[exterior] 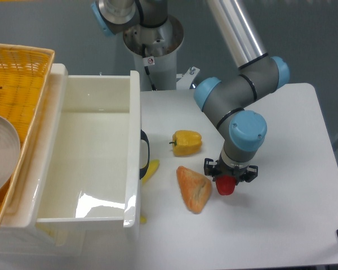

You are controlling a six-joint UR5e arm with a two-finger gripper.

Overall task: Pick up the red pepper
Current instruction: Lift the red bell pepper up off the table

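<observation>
The red pepper (226, 186) shows as a small glossy red shape just under the arm's wrist, to the right of the orange wedge. My gripper (230, 175) points straight down over it, its black fingers closed against the pepper's sides. The wrist hides the pepper's top and stem. I cannot tell whether the pepper is off the table.
An orange wedge-shaped item (194, 188) lies just left of the gripper. A yellow pepper (186, 142) sits behind it. A banana (150, 170) pokes out beside the large white bin (134, 121). A yellow wicker basket (36, 72) with a grey plate (7, 149) is at far left.
</observation>
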